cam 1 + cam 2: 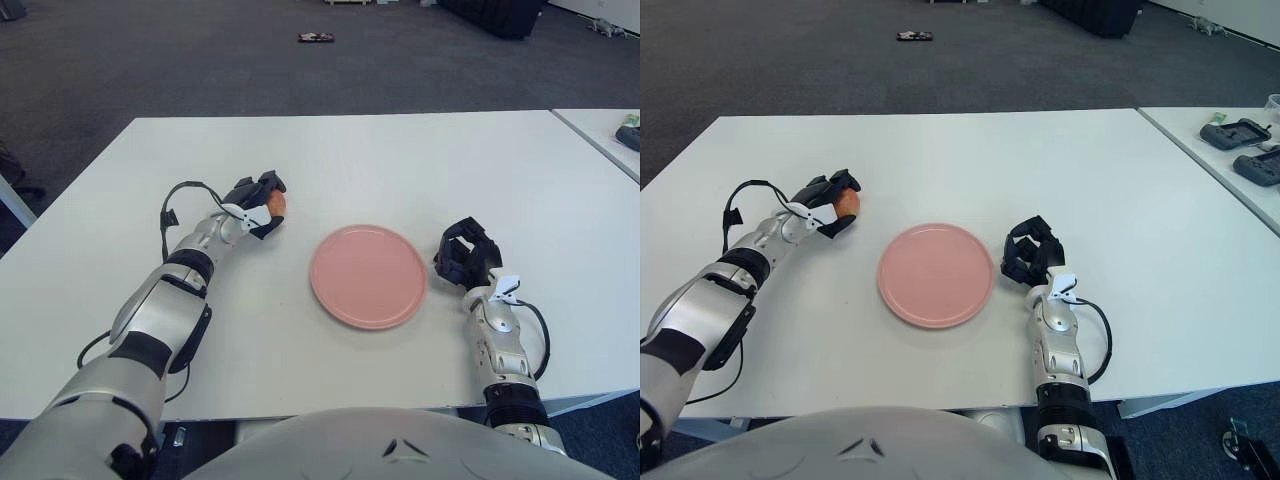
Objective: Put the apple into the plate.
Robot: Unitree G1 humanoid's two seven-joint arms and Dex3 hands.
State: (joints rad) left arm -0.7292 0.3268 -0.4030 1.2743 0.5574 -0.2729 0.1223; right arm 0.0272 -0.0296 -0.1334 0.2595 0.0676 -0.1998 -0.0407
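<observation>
White table [400, 160] on dark carpet. Left hand [254, 201] curled around the apple [276, 203], well left of the pink plate [368, 275]. Right hand [463, 253] idle just right of the plate, fingers curled, holding nothing. Risk: shallow finger wrap, so possibly a roll-out and a runaway during the lift.

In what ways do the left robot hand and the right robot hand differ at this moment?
The left robot hand is closed around the apple; the right robot hand has curled fingers and holds nothing. The left robot hand is left of the pink plate and farther from it; the right robot hand shows close beside the plate's right rim. Both are black and show over the white table.
</observation>
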